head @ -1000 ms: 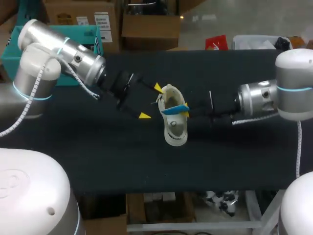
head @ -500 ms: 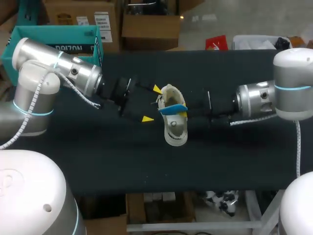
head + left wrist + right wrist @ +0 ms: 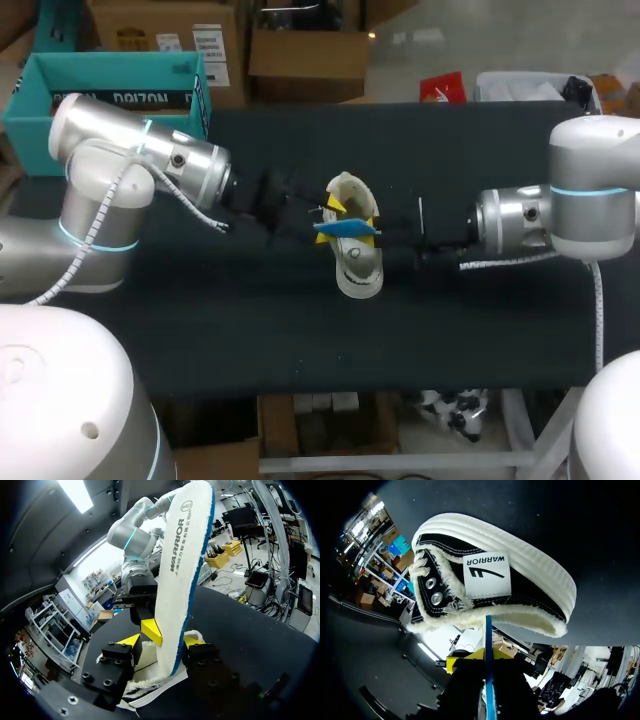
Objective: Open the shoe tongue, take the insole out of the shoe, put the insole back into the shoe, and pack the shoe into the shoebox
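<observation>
Insole [image 3: 180,580] stands partly in shoe [image 3: 520,575], right tool [image 3: 481,662] gripping it, left tool [image 3: 161,641] open around it.

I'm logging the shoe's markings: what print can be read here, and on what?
"WARRIOR": running along the insole.
"WARRIOR": on the white tag of the shoe, seen upside down.
The insole's smaller line and its round stamp are too small to read.

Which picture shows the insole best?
The left wrist view: the insole stands tall, its broad white face showing. The head view shows a small blue sliver over the shoe; the right wrist view only its thin blue edge.
</observation>
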`<state>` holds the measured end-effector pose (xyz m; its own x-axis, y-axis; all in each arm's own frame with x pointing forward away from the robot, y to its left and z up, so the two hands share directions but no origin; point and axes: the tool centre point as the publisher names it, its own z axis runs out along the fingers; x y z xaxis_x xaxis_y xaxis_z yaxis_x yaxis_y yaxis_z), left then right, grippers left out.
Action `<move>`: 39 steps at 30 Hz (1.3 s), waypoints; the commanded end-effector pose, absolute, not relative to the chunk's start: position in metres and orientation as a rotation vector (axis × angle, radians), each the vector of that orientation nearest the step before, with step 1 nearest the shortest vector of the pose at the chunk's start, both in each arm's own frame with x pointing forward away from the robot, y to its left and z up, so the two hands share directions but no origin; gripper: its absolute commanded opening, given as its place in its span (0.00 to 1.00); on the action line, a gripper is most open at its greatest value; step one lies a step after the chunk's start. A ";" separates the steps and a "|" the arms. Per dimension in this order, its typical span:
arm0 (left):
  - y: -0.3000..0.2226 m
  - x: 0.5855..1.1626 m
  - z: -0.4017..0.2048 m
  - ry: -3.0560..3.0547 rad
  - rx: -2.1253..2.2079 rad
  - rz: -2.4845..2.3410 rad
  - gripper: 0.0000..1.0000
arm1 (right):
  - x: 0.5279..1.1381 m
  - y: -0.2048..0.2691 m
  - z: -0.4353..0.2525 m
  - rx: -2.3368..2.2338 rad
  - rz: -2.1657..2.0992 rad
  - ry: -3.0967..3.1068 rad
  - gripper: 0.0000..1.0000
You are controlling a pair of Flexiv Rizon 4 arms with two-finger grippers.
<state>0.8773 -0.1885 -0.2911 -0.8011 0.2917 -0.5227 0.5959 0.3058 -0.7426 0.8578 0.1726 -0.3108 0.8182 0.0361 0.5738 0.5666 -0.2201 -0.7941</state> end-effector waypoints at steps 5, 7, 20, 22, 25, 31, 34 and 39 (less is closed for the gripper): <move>-0.199 0.884 -0.301 2.304 0.810 -1.487 0.14 | 0.852 0.172 -0.307 -1.748 -0.541 -0.457 0.00; -0.200 0.885 -0.302 2.311 0.812 -1.472 0.00 | 0.853 0.172 -0.308 -1.746 -0.541 -0.455 0.00; -0.201 0.880 -0.302 2.313 0.914 -1.421 0.00 | 0.856 0.171 -0.308 -1.754 -0.534 -0.451 0.83; -0.203 0.880 -0.304 2.310 0.934 -1.404 0.00 | 0.856 0.171 -0.308 -1.765 -0.531 -0.448 1.00; -0.205 0.881 -0.307 2.302 0.969 -1.378 0.00 | 0.854 0.172 -0.306 -1.789 -0.521 -0.445 1.00; -0.209 0.887 -0.316 2.294 1.011 -1.296 0.00 | 0.848 0.169 -0.305 -1.828 -0.520 -0.424 0.94; -0.209 0.890 -0.318 2.279 1.009 -1.275 0.00 | 0.845 0.167 -0.309 -1.842 -0.517 -0.403 0.71; -0.210 0.894 -0.322 2.264 1.022 -1.267 0.00 | 0.842 0.161 -0.317 -1.854 -0.524 -0.373 0.41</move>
<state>0.8918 -0.2086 -0.3164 -0.6803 0.4235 -0.5982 0.7317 0.3441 -0.5884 0.8482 0.1650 -0.3153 0.8543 0.0126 0.5196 0.4943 -0.3282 -0.8049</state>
